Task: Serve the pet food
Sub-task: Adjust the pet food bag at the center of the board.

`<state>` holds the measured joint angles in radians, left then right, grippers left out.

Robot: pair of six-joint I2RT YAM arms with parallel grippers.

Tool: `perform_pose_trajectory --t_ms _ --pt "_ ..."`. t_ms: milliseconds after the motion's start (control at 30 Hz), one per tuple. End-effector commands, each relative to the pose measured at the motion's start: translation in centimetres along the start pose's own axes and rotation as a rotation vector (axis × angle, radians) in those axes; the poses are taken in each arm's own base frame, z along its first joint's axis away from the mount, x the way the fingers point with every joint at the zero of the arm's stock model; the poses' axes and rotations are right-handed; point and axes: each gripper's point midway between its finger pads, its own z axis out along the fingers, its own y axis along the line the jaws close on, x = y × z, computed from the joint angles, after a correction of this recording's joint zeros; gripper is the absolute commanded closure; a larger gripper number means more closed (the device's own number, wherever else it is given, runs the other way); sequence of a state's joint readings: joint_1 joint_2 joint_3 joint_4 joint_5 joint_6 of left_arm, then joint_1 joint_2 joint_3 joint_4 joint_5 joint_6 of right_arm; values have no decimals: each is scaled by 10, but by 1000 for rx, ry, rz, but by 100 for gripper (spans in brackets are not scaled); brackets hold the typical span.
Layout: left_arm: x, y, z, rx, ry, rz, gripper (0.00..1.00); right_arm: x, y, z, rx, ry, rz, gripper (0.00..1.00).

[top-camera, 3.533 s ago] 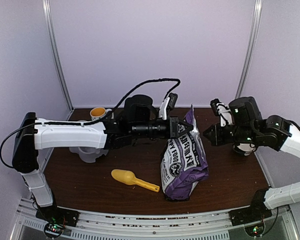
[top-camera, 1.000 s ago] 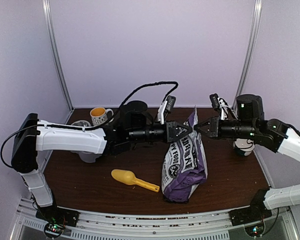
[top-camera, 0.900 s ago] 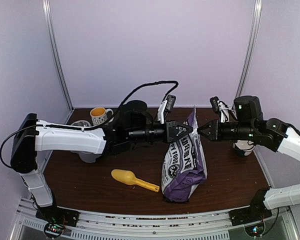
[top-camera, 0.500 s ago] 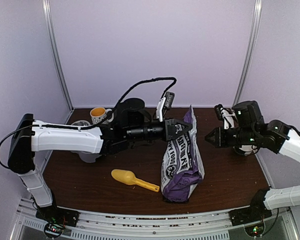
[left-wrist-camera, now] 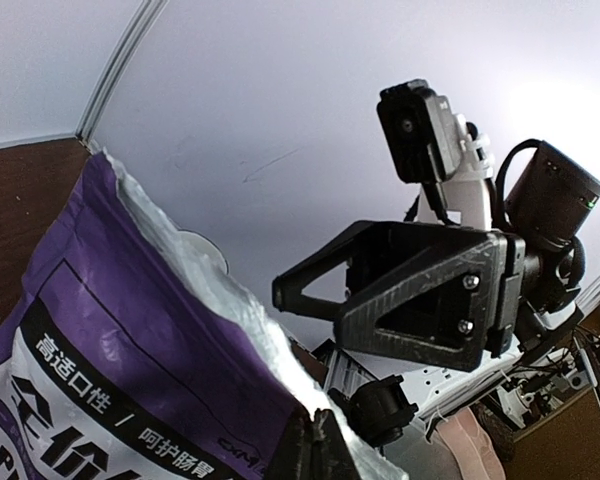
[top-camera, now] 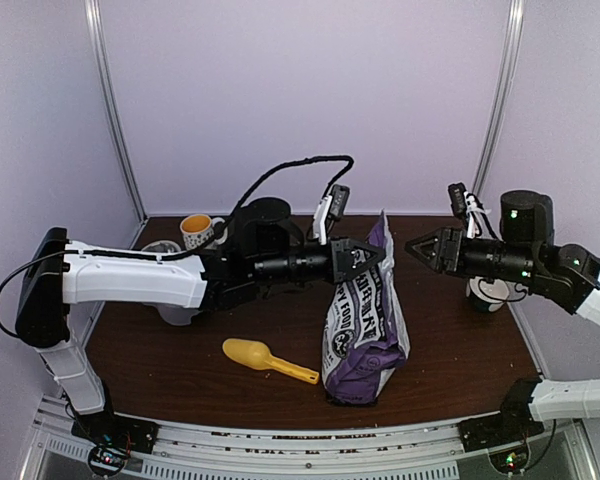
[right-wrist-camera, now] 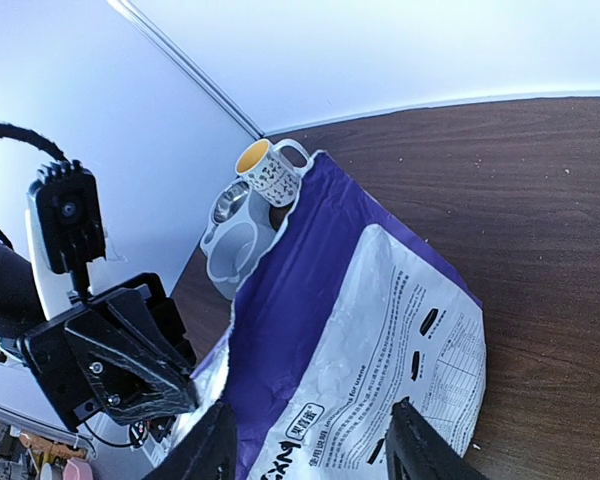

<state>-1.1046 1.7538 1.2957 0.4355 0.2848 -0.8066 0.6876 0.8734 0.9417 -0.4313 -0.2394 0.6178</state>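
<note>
The pet food bag (top-camera: 365, 320) is made of a foil-like film. Its purple and white printed outside is smooth and glossy, with creases, and the inside at the top edge is bright silver. The table (top-camera: 460, 350) has a dark brown wood-grain top, smooth with a weak shine. The scoop (top-camera: 265, 358) is smooth yellow plastic. The mug (top-camera: 195, 229) looks like glazed ceramic. The double bowl (right-wrist-camera: 235, 245) is matt grey plastic, with one shiny insert that looks like metal. The right gripper (top-camera: 412, 248) is matt black plastic, a little rough, with small metal screws. The left arm's shell (top-camera: 130, 275) is smooth white plastic. The walls (top-camera: 300, 90) are pale and matt.
</note>
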Motion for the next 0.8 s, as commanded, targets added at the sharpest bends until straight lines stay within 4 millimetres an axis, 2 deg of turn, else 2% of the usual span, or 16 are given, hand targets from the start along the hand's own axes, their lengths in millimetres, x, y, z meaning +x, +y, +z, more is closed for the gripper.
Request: perform_pose_trajectory --t_ms 0,300,567,767 --pt "-22 -31 -5 80 -74 33 100 -15 8 -9 -4 -70 -11 52" --pt "-21 -32 -1 89 -71 29 100 -9 32 -1 -50 -29 -86 55" --pt "-22 -34 -1 92 -74 32 100 -5 30 12 -43 -7 -75 63" --pt "-27 -25 1 25 -78 49 100 6 34 2 -75 35 -66 56"
